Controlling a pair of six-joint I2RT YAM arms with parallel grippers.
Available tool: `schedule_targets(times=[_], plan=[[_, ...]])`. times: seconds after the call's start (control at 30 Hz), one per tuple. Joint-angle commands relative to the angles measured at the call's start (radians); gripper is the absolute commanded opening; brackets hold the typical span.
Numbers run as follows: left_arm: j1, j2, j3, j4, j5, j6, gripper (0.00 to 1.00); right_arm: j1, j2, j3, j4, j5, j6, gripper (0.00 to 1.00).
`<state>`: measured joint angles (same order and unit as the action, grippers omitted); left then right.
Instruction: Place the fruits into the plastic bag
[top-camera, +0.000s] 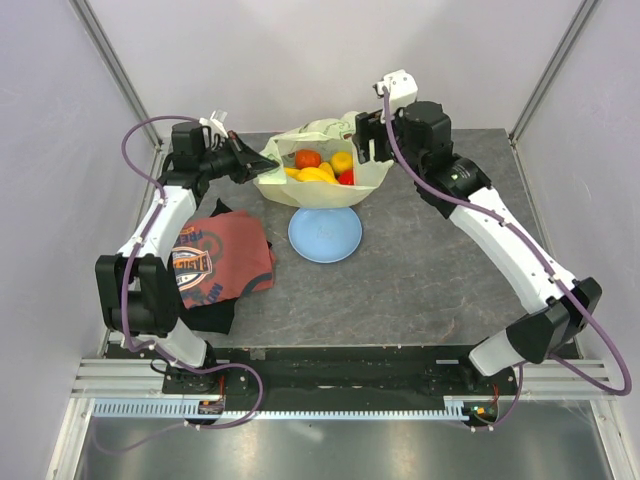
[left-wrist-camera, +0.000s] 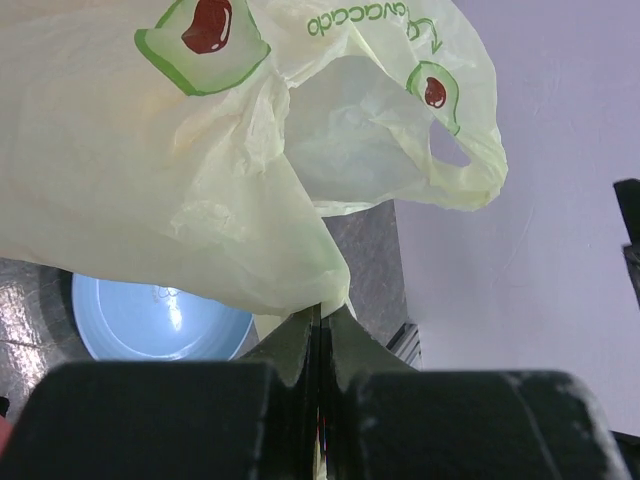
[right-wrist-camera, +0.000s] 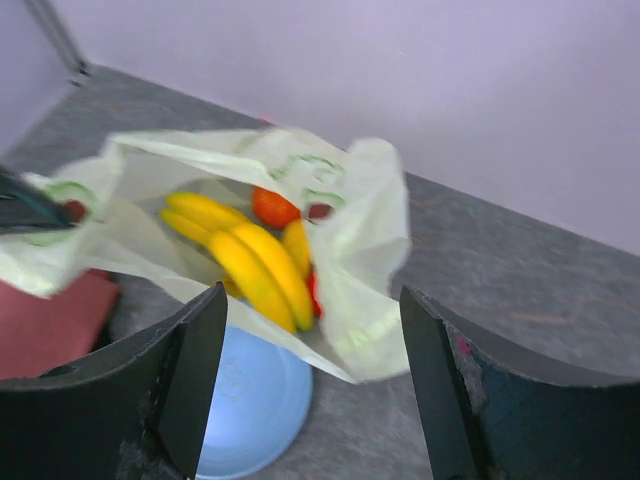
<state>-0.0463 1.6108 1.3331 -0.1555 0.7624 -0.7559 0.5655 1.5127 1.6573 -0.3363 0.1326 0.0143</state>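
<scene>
The pale yellow-green plastic bag (top-camera: 318, 190) with avocado prints hangs open at the back middle of the table, above the blue plate. Inside it lie yellow bananas (top-camera: 312, 174), an orange-red fruit (top-camera: 307, 158) and a red one (top-camera: 346, 178); no green fruit shows. My left gripper (top-camera: 262, 163) is shut on the bag's left edge (left-wrist-camera: 300, 290) and holds it up. My right gripper (top-camera: 368, 141) is open and empty at the bag's right side, apart from it; its wrist view shows the bananas (right-wrist-camera: 255, 270) and the bag (right-wrist-camera: 365, 250) between its fingers (right-wrist-camera: 195, 370).
A round blue plate (top-camera: 325, 234) lies on the table just under the bag, also in the left wrist view (left-wrist-camera: 150, 320) and the right wrist view (right-wrist-camera: 250, 410). A red printed T-shirt (top-camera: 215, 262) lies at the left. Walls stand close behind.
</scene>
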Motion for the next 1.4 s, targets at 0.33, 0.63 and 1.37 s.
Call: schedule_targets(times=[0.33, 0.63, 1.37], plan=[[0.002, 0.003, 0.066, -0.004, 0.021, 0.003, 0.01, -0.098, 0.182, -0.014, -0.164, 0.044, -0.076, 0.77], [0.01, 0.057, 0.213, 0.019, 0.034, -0.069, 0.02, -0.128, 0.234, 0.276, -0.139, 0.076, -0.093, 0.0], [0.045, 0.368, 0.501, 0.14, 0.164, -0.158, 0.02, -0.154, 0.442, 0.401, -0.09, 0.176, -0.103, 0.11]])
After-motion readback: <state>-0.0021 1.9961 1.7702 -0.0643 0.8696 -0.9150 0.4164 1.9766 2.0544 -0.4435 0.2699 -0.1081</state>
